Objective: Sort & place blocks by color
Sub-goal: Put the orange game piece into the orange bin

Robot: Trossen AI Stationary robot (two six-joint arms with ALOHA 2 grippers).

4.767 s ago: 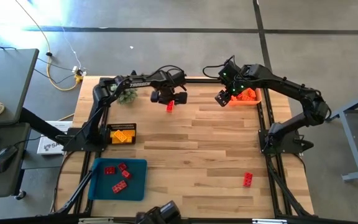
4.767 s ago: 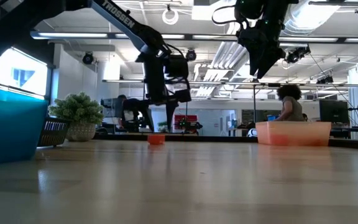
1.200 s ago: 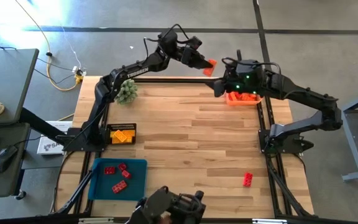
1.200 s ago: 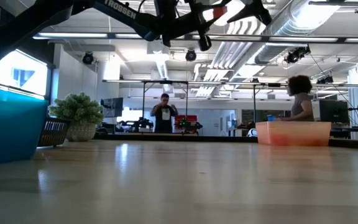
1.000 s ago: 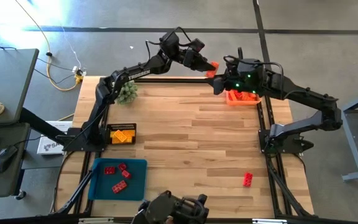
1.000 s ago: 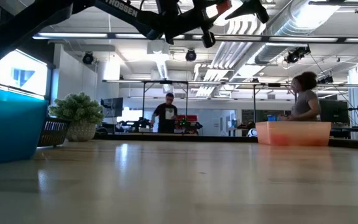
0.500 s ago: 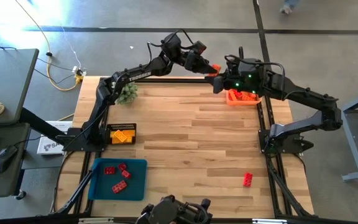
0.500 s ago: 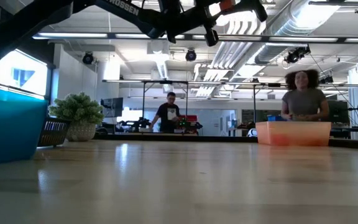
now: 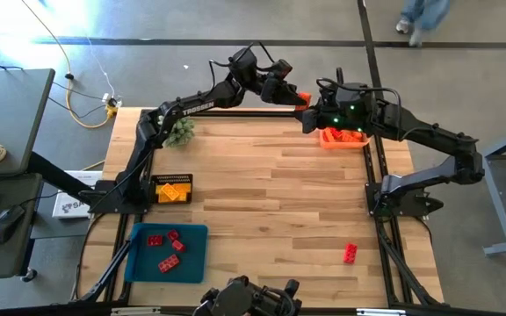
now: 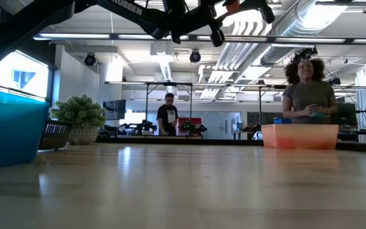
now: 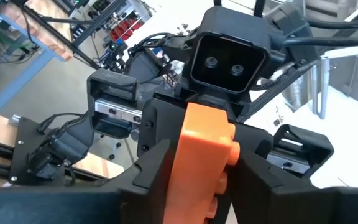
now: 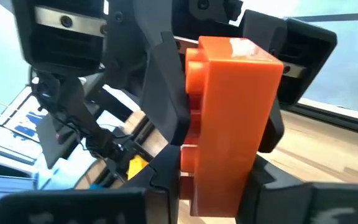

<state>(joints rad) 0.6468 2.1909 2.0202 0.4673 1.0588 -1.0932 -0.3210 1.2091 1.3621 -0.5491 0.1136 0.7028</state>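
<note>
An orange block (image 9: pixel 303 97) hangs high in the air over the table's far edge, between both grippers. My left gripper (image 11: pixel 205 155) comes from the left and is shut on one end of it. My right gripper (image 12: pixel 215 177) comes from the right and is shut on the other end. Further orange blocks lie in the orange tray (image 9: pixel 359 143) at the far right. Yellow blocks sit in a dark basket (image 9: pixel 172 189), and red blocks lie on the blue tray (image 9: pixel 191 263). One red block (image 9: pixel 350 254) lies loose on the table at the near right. My left gripper has the orange block's end (image 11: pixel 194 180) between its two fingers, one on the studded side and one on the opposite side. It reaches from the table's left, roughly level. The block is clear of everything below. My right gripper pinches the block's other end (image 12: pixel 213 186) between its two fingers. It comes from the table's right, facing the left gripper. The block sticks out forward from the fingers, in the air.
A green spiky plant ball (image 9: pixel 179 130) sits at the far left of the table. In the low view the orange tray (image 10: pixel 299 135) stands at the right and the blue tray (image 10: pixel 5 127) at the left. People stand in the room behind the table.
My left gripper has carried the orange block a little way toward the right gripper, and the block's free end now stands between the right gripper's fingers. Both arms have moved up.
</note>
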